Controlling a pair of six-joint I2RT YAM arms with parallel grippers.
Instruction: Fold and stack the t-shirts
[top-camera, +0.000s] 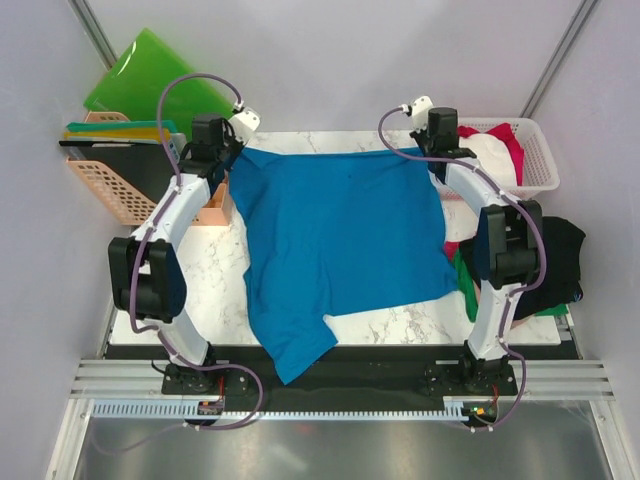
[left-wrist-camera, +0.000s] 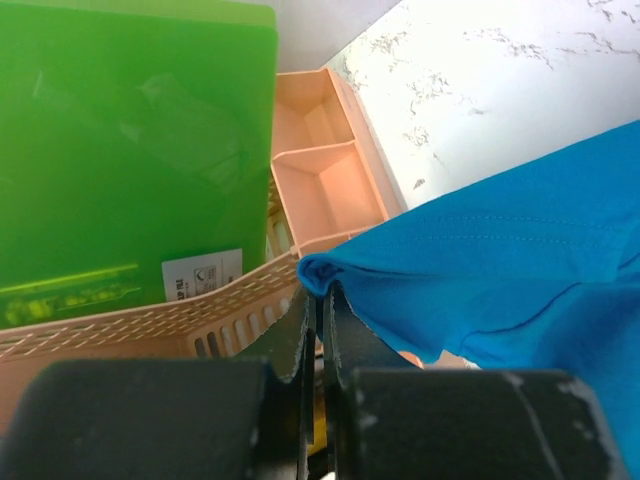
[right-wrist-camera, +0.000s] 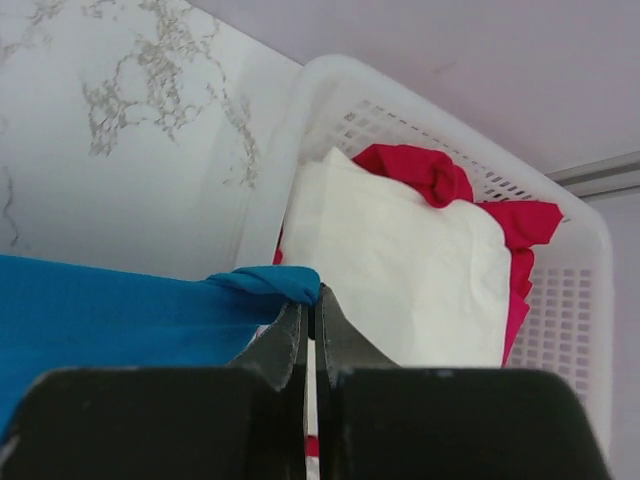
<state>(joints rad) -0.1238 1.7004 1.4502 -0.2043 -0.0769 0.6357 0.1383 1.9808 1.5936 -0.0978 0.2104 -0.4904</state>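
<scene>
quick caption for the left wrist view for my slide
Left fingers shut on a corner of the blue t-shirt, peach basket and green folder beyond

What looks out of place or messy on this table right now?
The blue t-shirt lies askew, and its near-left part droops past the front edge of the table. On the right, a heap of black, green and red shirts spills over the table's side. Nothing looks damaged.
</scene>
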